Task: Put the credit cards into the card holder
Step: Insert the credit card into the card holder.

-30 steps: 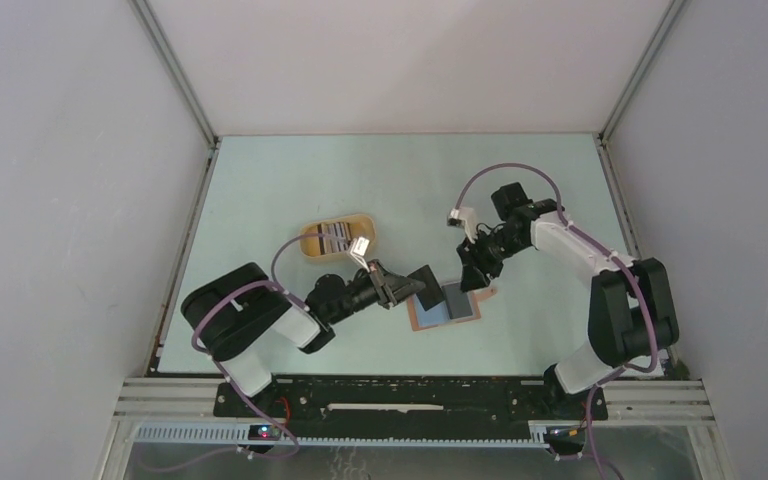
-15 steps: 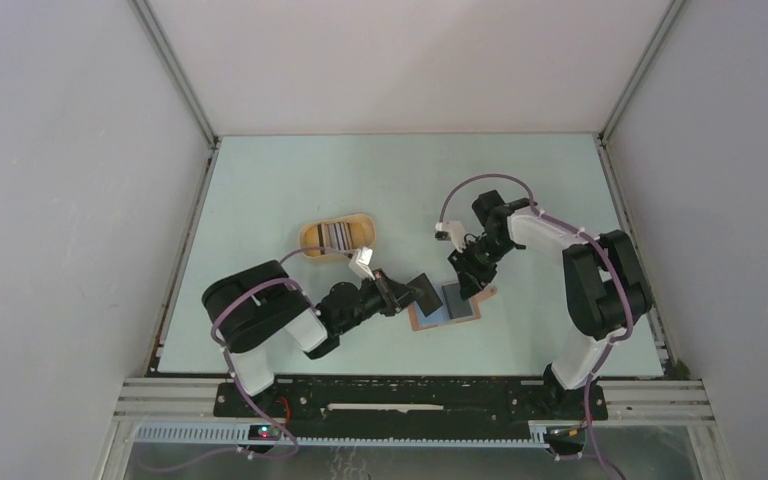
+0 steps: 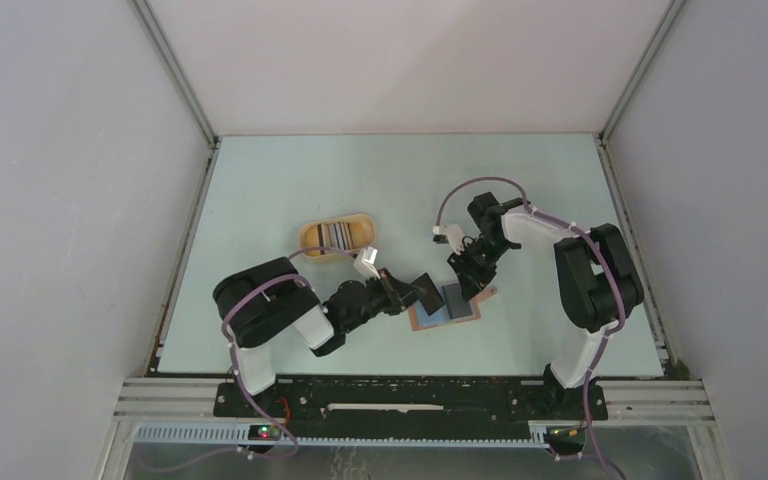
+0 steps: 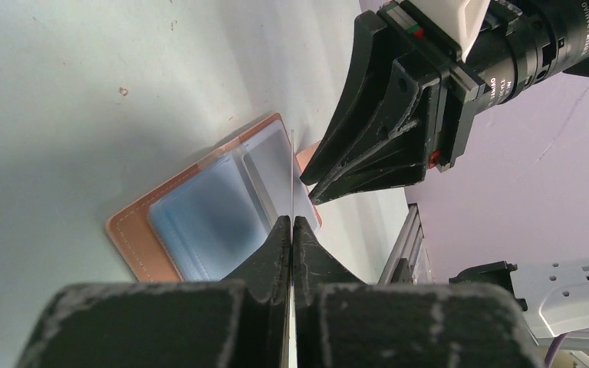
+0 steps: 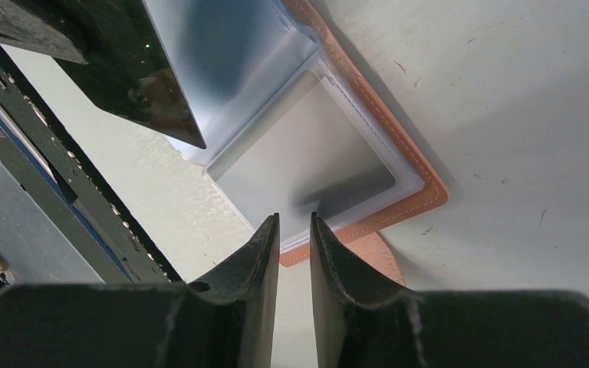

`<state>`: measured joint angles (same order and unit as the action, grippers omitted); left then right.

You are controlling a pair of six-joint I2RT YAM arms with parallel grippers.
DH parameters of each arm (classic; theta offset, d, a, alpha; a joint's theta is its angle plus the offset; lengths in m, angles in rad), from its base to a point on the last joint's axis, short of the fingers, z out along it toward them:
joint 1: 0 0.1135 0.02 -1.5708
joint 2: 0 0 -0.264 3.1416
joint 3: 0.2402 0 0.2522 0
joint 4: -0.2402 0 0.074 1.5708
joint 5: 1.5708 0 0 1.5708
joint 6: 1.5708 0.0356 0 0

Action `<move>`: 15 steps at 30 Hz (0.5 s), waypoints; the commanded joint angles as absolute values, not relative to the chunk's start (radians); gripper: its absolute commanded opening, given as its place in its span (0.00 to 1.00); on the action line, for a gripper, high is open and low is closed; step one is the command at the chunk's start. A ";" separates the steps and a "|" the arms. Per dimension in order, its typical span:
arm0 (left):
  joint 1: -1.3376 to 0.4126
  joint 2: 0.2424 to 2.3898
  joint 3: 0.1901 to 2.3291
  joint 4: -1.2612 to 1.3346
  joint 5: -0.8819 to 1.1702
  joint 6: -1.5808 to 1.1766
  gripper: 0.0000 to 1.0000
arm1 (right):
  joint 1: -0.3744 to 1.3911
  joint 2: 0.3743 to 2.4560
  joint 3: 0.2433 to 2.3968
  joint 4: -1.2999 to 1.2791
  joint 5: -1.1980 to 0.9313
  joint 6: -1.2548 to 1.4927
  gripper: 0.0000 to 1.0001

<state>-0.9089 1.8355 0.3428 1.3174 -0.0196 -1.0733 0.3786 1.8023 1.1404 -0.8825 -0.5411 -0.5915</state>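
Reddish-brown leather card holder [image 3: 445, 320]: overhead, open flat on pale table [image 3: 310, 180].
Dark plastic credit card [image 3: 427, 288]: clenched in left gripper [image 3: 412, 291], over the holder.
Left wrist: card edge-on; likely light, stiff, slick; hold its end.
Right wrist: right gripper [image 5: 293, 224] jaws barely apart at holder's rim; grip unclear.

Held card [image 4: 292, 176] edge-on, face unseen, cards [image 3: 338, 235] in tray [image 3: 306, 241] too small to count.

- My right arm has folded in toward 9 o'clock. The right gripper [image 3: 464, 282] sank toward 7 o'clock over the card holder [image 3: 447, 313], jaws narrowed.
- My left gripper [image 3: 407, 293] nudged its dark card [image 3: 429, 291] toward 5 o'clock.
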 commanded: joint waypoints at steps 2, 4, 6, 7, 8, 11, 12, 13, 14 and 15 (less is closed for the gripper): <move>-0.915 1.858 0.385 1.334 -0.033 -1.066 0.00 | 0.386 1.823 1.181 -0.903 -0.523 -0.580 0.29; -0.916 1.870 0.393 1.334 -0.030 -1.070 0.00 | 0.388 1.828 1.181 -0.905 -0.520 -0.580 0.29; -0.916 1.882 0.399 1.335 -0.027 -1.072 0.00 | 0.388 1.830 1.183 -0.906 -0.517 -0.579 0.29; -0.915 1.885 0.402 1.335 -0.025 -1.072 0.00 | 0.388 1.830 1.182 -0.905 -0.517 -0.580 0.29; -0.915 1.889 0.404 1.336 -0.023 -1.073 0.00 | 0.389 1.830 1.182 -0.906 -0.515 -0.578 0.29; -0.915 1.896 0.409 1.335 -0.024 -1.073 0.00 | 0.388 1.833 1.183 -0.907 -0.513 -0.579 0.29; -0.915 1.899 0.408 1.335 -0.024 -1.074 0.00 | 0.389 1.833 1.182 -0.906 -0.511 -0.578 0.29; -0.915 1.901 0.409 1.335 -0.025 -1.075 0.00 | 0.389 1.834 1.183 -0.906 -0.510 -0.578 0.29; -0.915 1.903 0.410 1.335 -0.025 -1.074 0.00 | 0.389 1.835 1.183 -0.907 -0.510 -0.577 0.29; -0.915 1.905 0.412 1.335 -0.023 -1.075 0.00 | 0.390 1.836 1.182 -0.906 -0.511 -0.577 0.28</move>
